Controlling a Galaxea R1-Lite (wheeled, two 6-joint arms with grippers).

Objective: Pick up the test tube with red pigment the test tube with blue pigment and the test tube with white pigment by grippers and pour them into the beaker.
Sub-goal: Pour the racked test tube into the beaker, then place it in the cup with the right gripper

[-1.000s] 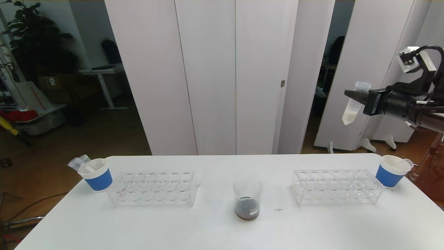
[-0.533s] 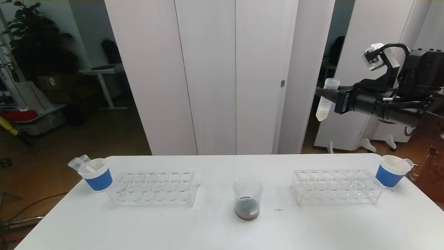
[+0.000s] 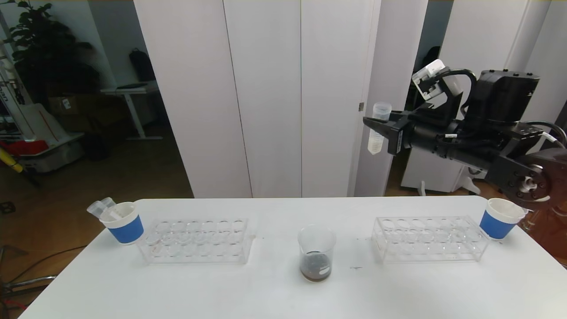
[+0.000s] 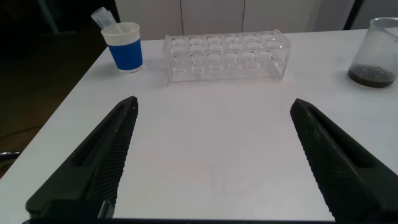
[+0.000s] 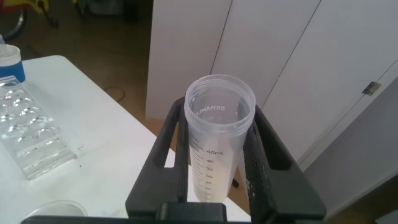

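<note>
The right gripper (image 3: 377, 128), raised high above the table (image 3: 283, 292) and right of its centre, is clamped on the test tube with white pigment (image 3: 378, 128), which hangs nearly upright, open mouth up, with pale liquid in its tapered tip. In the right wrist view the same tube (image 5: 217, 143) sits between the two dark fingers (image 5: 261, 155), its graduation marks visible. The beaker (image 3: 316, 252) stands on the table below and to the left of the tube, well apart from it, with dark liquid at its bottom. Two clear racks flank it: the left rack (image 3: 197, 241) and the right rack (image 3: 429, 239). A blue-and-white paper cup (image 3: 124, 221) holding tubes stands at the left edge, another cup (image 3: 498, 218) at the right. The left gripper (image 4: 214, 162) hovers low over the table's left side, jaws wide apart and holding nothing.
</note>
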